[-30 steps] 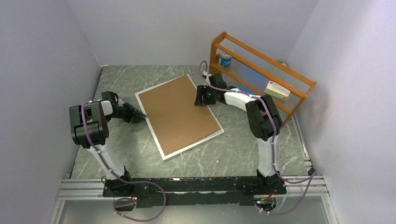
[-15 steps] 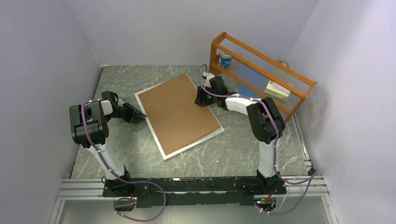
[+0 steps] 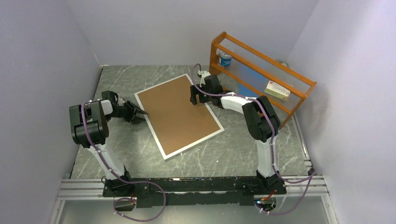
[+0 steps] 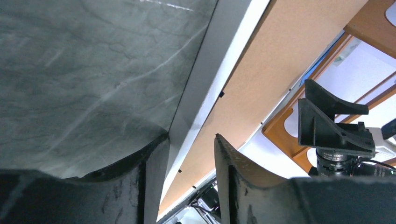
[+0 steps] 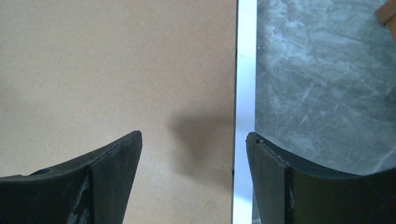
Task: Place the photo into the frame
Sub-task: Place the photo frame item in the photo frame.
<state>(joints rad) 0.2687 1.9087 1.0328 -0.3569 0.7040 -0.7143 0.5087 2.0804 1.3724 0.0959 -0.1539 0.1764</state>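
My right gripper (image 5: 194,135) hangs wide over the backing board (image 5: 116,60), my left gripper (image 4: 187,137) parted astride the edge of the frame (image 4: 219,60).

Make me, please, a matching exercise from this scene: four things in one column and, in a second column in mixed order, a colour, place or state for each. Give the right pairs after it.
Column one
1. the frame
2. backing board
3. rack
4. right gripper

Column two
a. orange, at the far right of the table
b. open, over the backing board's edge
c. brown, lying within the frame
d. white, flat on the table

Pairs: 1-d; 2-c; 3-a; 4-b
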